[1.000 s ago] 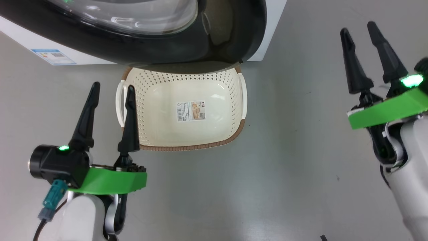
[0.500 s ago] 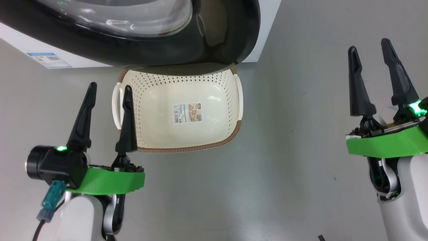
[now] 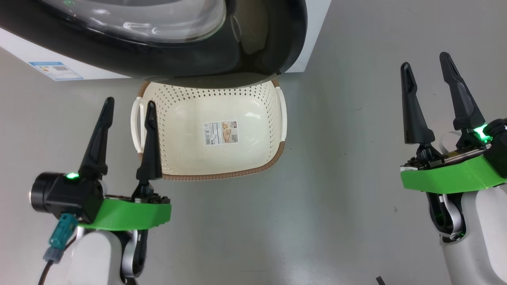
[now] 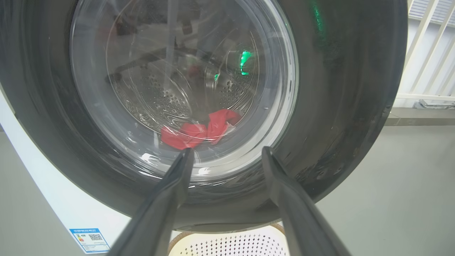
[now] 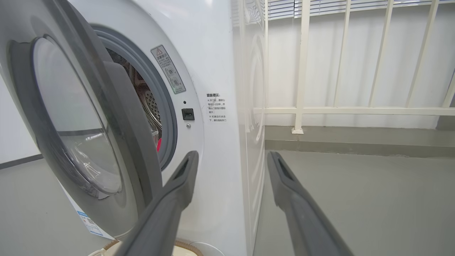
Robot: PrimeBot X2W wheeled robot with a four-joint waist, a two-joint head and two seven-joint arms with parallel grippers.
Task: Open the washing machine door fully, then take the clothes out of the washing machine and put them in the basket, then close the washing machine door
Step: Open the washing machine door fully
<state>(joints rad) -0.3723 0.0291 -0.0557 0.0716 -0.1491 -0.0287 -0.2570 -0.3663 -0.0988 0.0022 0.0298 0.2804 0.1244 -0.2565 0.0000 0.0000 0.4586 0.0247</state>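
We see left pincer point(image 3: 130, 101) and right pincer point(image 3: 424, 59) spread open, empty, flanking the cream perforated plastic basket point(image 3: 253, 101) under the black-rimmed round glass door point(image 3: 257, 47).

You're looking at a plain laundry corner: a white washing machine point(image 5: 220, 53) stands on smooth grey floor point(image 3: 336, 206), with a white railing point(image 5: 355, 111) and a slatted blind point(image 5: 337, 5) behind.

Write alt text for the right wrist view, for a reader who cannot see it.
A white washing machine with its round door standing partly open, a sliver of red clothes inside. The open right gripper points toward it; a white railing stands beside.
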